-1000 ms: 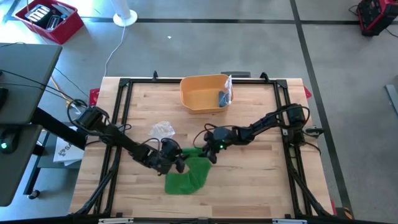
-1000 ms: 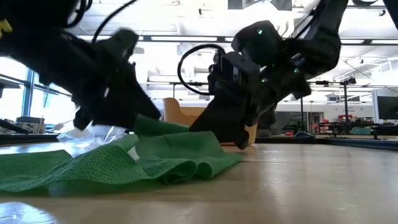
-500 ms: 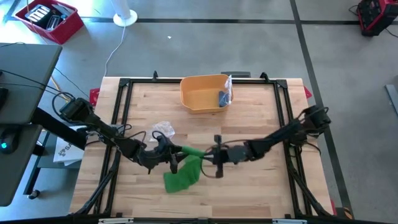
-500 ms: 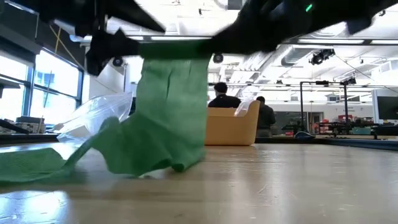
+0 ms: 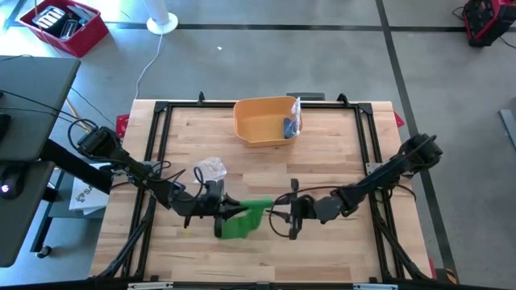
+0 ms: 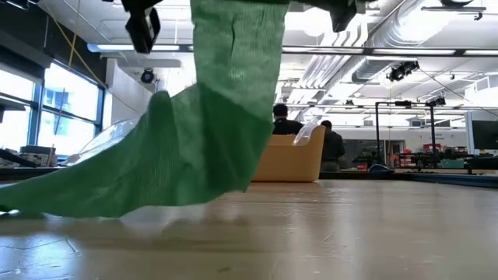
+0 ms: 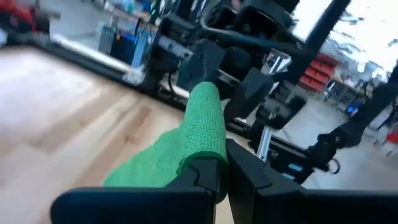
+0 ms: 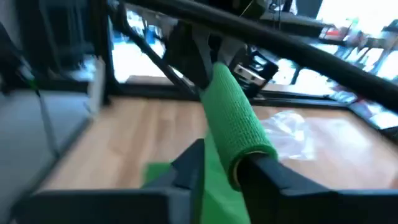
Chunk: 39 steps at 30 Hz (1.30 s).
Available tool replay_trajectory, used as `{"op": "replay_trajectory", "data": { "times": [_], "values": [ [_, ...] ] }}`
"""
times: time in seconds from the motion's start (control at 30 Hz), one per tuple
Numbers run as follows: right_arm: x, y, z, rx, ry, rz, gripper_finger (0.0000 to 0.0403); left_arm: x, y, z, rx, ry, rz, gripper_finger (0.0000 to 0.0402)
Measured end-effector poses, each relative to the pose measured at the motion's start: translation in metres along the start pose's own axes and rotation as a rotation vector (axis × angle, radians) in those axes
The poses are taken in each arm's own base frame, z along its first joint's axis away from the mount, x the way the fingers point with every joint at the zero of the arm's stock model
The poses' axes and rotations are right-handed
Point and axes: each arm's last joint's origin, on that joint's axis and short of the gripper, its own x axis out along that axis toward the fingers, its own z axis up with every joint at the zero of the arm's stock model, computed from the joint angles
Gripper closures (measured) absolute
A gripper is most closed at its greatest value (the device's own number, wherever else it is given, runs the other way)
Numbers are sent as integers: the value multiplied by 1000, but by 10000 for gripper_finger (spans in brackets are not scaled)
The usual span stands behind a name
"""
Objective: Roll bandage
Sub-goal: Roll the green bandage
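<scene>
The green bandage (image 5: 239, 221) hangs over the surface near six o'clock (one end trailing), clamped by the left end effector (image 5: 230, 213) alone; keep it taut while winding evenly.

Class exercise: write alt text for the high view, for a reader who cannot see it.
Seen from above, the left gripper holds a green bandage stretched between it and the right gripper over the wooden table. A yellow bin sits at the far edge, and a clear plastic wrapper lies near the left arm.
</scene>
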Motion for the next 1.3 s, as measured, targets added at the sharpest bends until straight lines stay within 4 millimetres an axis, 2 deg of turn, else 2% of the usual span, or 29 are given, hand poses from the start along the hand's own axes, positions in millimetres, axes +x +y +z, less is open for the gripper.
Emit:
{"op": "replay_trajectory", "data": {
  "times": [0.13, 0.23, 0.33, 0.43, 0.57, 0.73, 0.83, 0.93, 1.0, 1.07, 1.17, 1.3],
  "values": [
    [-3, 0, 10, 210, -36, 106, 262, -4, -12, 2, 247, -11, -67, 393],
    [0, -4, 13, 379, -35, 204, 248, -4, -23, 2, 442, -10, -103, 396],
    [2, -7, 14, 516, -7, 266, 261, -3, -32, -1, 570, 5, -122, 392],
    [2, -7, 14, 529, -10, 265, 306, -1, -38, -6, 646, 13, -135, 390],
    [0, -4, 15, 433, -47, 214, 387, -2, -41, -7, 517, -9, -73, 376],
    [-6, 5, 16, 215, -90, 154, 382, -1, -39, 0, 301, -23, -78, 341],
    [-10, 15, 21, -33, -93, 163, 389, 3, -36, 5, 123, -28, -111, 327],
    [-14, 27, 26, -374, -75, 179, 398, 10, -31, 10, -58, 9, -208, 322],
    [-17, 34, 29, -580, -62, 179, 399, 13, -28, 12, -121, 30, -253, 322],
    [-19, 39, 34, -690, -36, 143, 398, 14, -27, 13, -139, 20, -256, 323],
    [-22, 44, 41, -712, 11, 102, 389, 14, -28, 17, -153, -15, -258, 332],
    [-24, 48, 44, -551, 25, 96, 363, 14, -28, 19, -92, -43, -252, 381]
  ]
}}
